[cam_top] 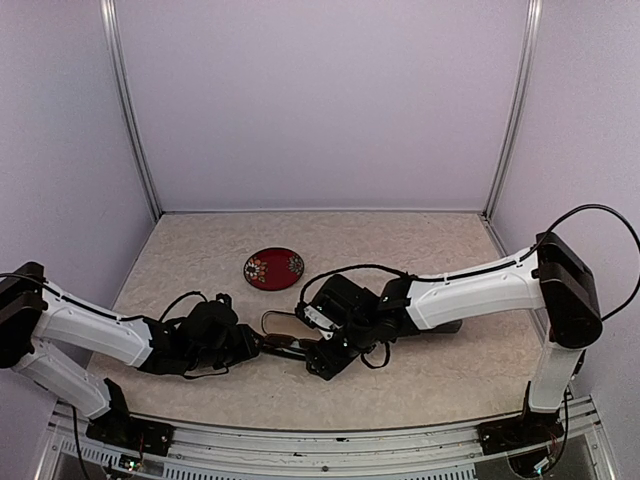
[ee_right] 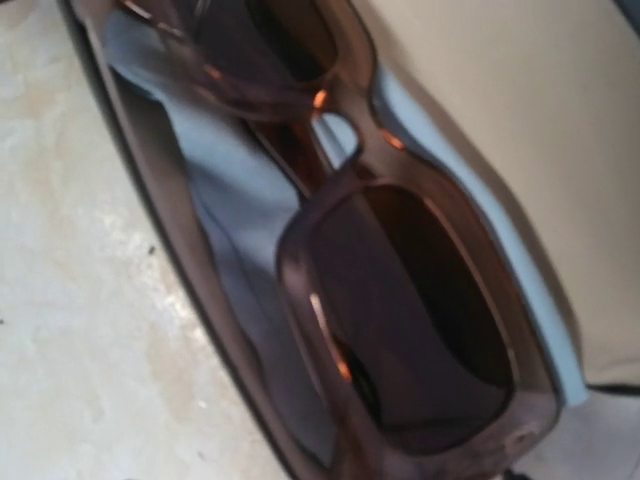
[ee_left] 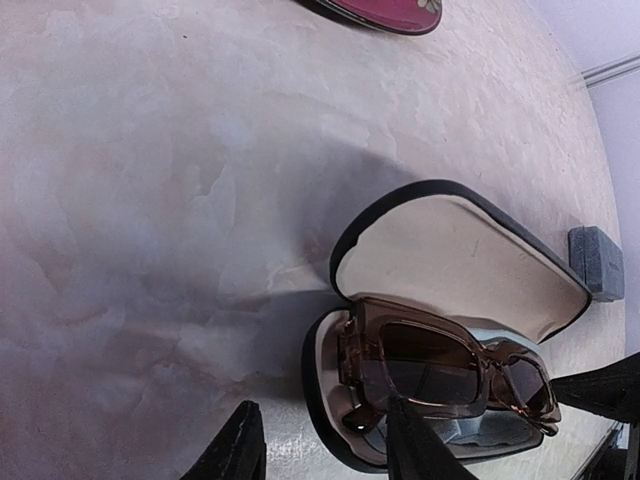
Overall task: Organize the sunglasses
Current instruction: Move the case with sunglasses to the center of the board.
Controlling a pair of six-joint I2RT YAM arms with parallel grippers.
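The reddish-brown sunglasses (ee_left: 450,370) lie folded in the lower half of an open black case (ee_left: 460,250) with cream lining, on a light-blue cloth (ee_right: 230,230). My left gripper (ee_left: 325,452) is open at the case's near end. One of its fingers (ee_left: 230,450) is over the table outside the rim, the other finger (ee_left: 420,445) over the near lens. In the top view the case (cam_top: 272,322) sits between my left gripper (cam_top: 258,343) and right gripper (cam_top: 312,352). The right wrist view is filled by the sunglasses (ee_right: 400,300), and the right fingers do not show there.
A round red dish (cam_top: 273,268) with a flower pattern sits behind the case, and its edge (ee_left: 385,10) shows at the top of the left wrist view. A small grey-blue block (ee_left: 595,262) lies beyond the case lid. Both arms crowd the table's front middle.
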